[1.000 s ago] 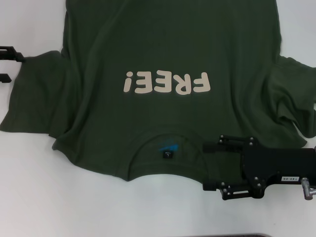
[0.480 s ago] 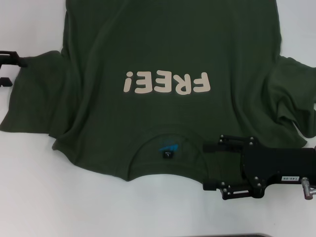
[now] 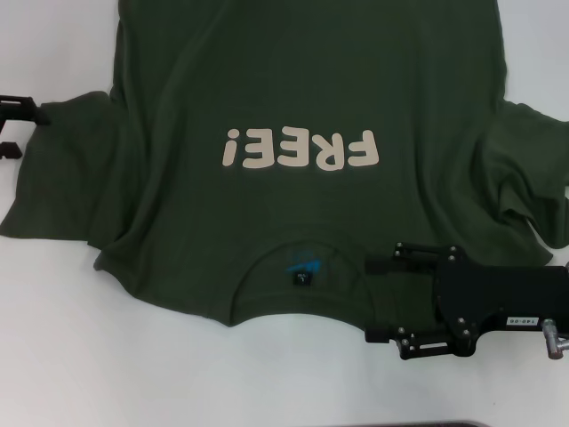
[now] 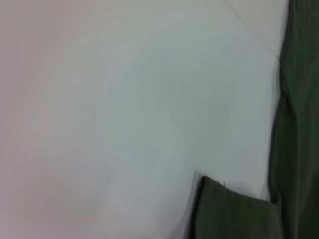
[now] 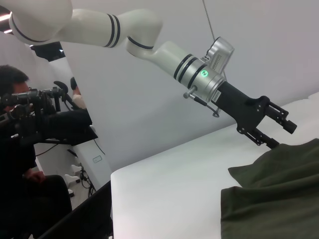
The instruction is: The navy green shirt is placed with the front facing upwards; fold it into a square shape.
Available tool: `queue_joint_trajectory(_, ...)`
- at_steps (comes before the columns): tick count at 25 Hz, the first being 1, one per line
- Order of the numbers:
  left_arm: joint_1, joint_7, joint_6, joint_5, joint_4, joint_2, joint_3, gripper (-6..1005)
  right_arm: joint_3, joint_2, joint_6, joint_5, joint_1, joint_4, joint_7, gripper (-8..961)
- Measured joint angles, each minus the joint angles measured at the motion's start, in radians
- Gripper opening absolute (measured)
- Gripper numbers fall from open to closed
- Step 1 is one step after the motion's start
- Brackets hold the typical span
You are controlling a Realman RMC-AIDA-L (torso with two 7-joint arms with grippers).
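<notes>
The navy green shirt lies spread face up on the white table, its cream "FREE!" lettering upside down to me and its collar with the black tag toward the near edge. My right gripper is open over the shoulder beside the collar, one finger on each side of that patch of cloth. My left gripper is open at the far left, right at the edge of the sleeve. The right wrist view shows that left gripper open just above the sleeve edge. The left wrist view shows green cloth beside bare table.
White table surrounds the shirt at the near side and both sides. The other sleeve lies bunched at the right. In the right wrist view a person with a camera is beyond the table's edge.
My left gripper has shifted slightly toward the near side along the sleeve edge. The right gripper and the shirt have stayed in place.
</notes>
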Motion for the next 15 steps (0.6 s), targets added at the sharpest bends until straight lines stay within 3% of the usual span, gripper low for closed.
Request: queue_joint_trajectory(15,0.0,0.0,-0.002,0.002,0.005,-0.005,0.029,715,0.001,-0.002,0.0,0.0,0.004,0.0,0.0,877)
